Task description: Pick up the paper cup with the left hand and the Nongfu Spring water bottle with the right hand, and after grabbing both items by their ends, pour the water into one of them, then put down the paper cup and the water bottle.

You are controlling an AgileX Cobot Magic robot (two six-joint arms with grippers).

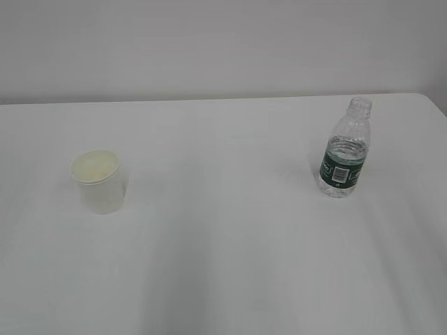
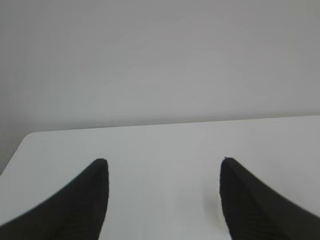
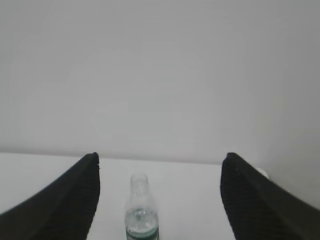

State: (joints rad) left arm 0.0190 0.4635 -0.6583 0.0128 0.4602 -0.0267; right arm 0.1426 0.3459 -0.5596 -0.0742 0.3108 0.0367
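Observation:
The white paper cup [image 1: 102, 183] stands upright on the left of the white table, its cream inside facing up. The uncapped Nongfu Spring water bottle [image 1: 344, 150] stands upright on the right, with a dark green label and water [image 1: 347, 148] filling it up to about the shoulder. Neither arm shows in the exterior view. My left gripper [image 2: 165, 161] is open over bare table, and the cup shows only partly in that view, behind the right-hand finger. My right gripper [image 3: 162, 156] is open too. The bottle [image 3: 141, 212] stands ahead of it, between the lines of its fingers and untouched.
The table [image 1: 223, 265] is plain white and ends at a grey wall behind. Its back right corner [image 1: 424, 95] lies close behind the bottle. In the left wrist view the table's rounded far-left corner [image 2: 31, 136] shows.

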